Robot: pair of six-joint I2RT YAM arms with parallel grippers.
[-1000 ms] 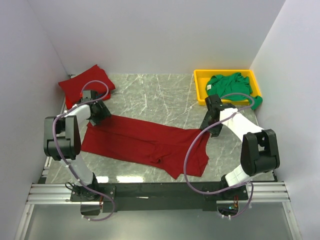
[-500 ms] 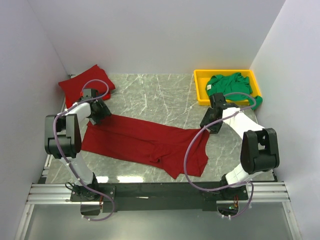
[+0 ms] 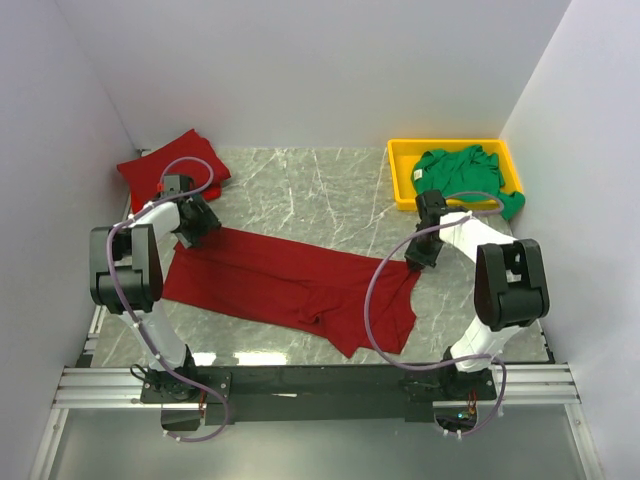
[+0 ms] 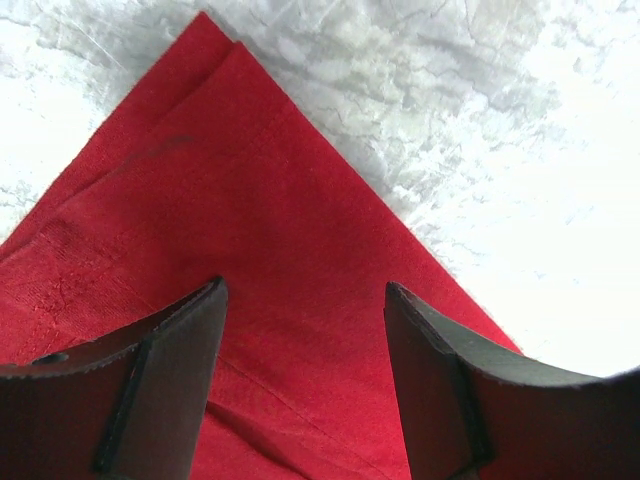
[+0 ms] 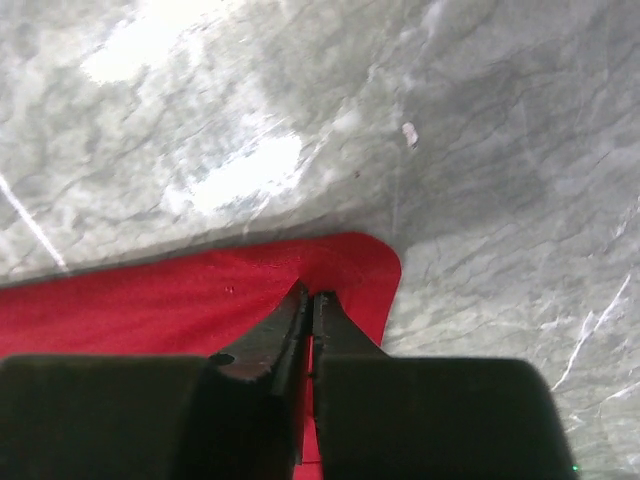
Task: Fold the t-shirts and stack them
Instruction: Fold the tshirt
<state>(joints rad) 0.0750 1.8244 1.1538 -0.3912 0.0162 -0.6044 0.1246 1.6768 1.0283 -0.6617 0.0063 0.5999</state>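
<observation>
Marble-patterned table [image 3: 300, 190] carries 3 t-shirts. 1 dark red t-shirt [image 3: 290, 285] lies flat as a long band across the middle, slanting from the far left towards the near right, where it widens into a broader end. Both arms reach to its far edge, 1 at each end.

The left fingers [image 3: 203, 228] stand over the band's far left corner. In the left wrist view they are spread wide apart, with nothing between them but the cloth lying below. That corner comes to a point on the marble and shows 2 layers, the upper edge set slightly inside the lower one.

The right fingers [image 5: 308, 305] are at the band's far right corner. In the right wrist view they are pressed together on the cloth just inside its rounded edge, a thin strip of red showing between them, and the fabric puckers slightly at the tips.

A second red t-shirt [image 3: 170, 170] sits folded at the far left corner of the table, apart from the long band. A green t-shirt [image 3: 460, 170] with a small white tag lies crumpled in a yellow tray [image 3: 400, 180] at the far right corner, and 1 part of it drapes over the tray's rim towards the right wall.
</observation>
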